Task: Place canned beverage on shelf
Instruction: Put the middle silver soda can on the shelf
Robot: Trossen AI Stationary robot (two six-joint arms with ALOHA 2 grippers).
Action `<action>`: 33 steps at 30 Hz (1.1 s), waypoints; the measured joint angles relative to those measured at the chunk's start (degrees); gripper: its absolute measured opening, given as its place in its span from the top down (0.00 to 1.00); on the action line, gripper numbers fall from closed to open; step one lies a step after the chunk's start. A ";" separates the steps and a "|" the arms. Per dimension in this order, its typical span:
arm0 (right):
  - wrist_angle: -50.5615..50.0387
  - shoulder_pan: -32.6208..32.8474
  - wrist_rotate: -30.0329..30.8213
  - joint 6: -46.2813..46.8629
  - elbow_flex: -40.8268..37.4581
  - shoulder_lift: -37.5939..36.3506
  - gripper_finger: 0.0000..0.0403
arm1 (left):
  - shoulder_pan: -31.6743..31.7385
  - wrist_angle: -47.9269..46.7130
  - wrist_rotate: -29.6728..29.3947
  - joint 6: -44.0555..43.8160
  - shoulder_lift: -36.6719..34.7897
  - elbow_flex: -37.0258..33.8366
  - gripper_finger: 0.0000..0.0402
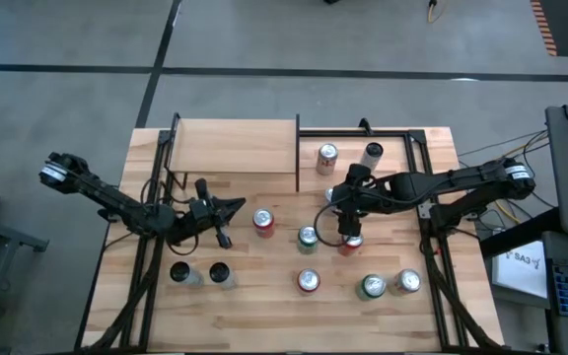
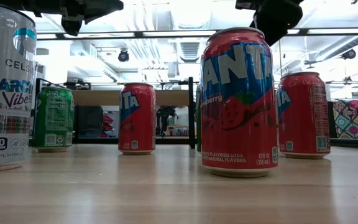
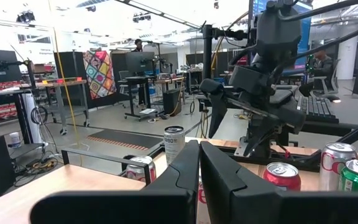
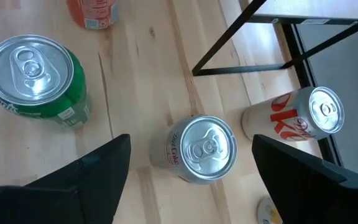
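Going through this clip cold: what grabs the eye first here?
The many cans standing across the tabletop, with a big red Fanta can filling the low view. Next, the right gripper hangs open above a silver can near the table's middle, pointing down. The left gripper, shut, waits at the left, and the shelf at the far left holds no can.

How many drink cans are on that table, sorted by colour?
Seen from above, on the wooden tabletop:
Red aluminium cans: 3
Green aluminium cans: 2
Black aluminium cans: 3
Silver or white aluminium cans: 3
Total: 11
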 joint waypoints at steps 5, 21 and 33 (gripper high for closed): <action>0.13 -1.28 -0.92 0.10 0.00 0.55 0.19 | 0.00 -0.02 0.00 0.00 0.00 0.00 1.00; 0.27 -9.55 -9.01 3.65 0.00 2.08 0.19 | 0.00 -2.15 0.02 -1.53 0.09 0.01 1.00; 0.24 -9.92 -8.98 5.77 -0.33 4.05 0.19 | 0.00 -2.13 0.02 -1.51 0.09 0.01 1.00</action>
